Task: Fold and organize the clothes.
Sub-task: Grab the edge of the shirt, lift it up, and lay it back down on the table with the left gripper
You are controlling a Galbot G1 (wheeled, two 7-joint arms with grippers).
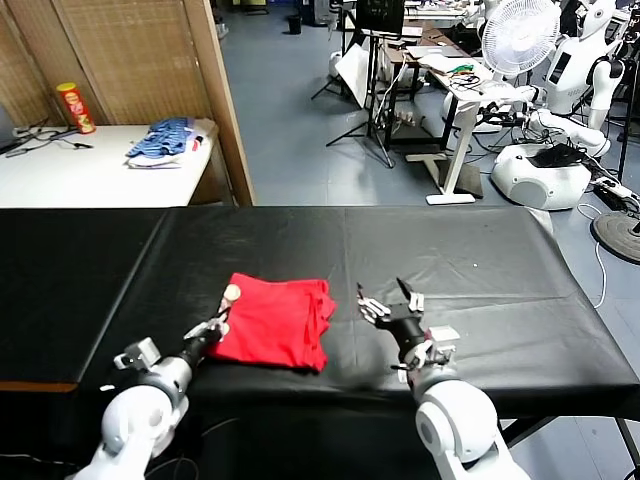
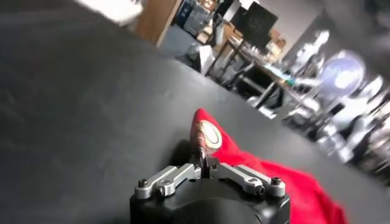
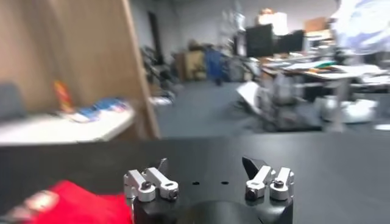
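Both grippers are at the near edge of the black table (image 1: 480,260), the folded red T-shirt (image 1: 275,320) between them.

Bare cloth-covered tabletop spreads wide to the left, right and back. Left gripper (image 1: 218,322) pinches the shirt's left edge (print showing), fingers closed; right gripper (image 1: 388,300) hovers just beside the shirt, fingers spread wide, holding nothing.
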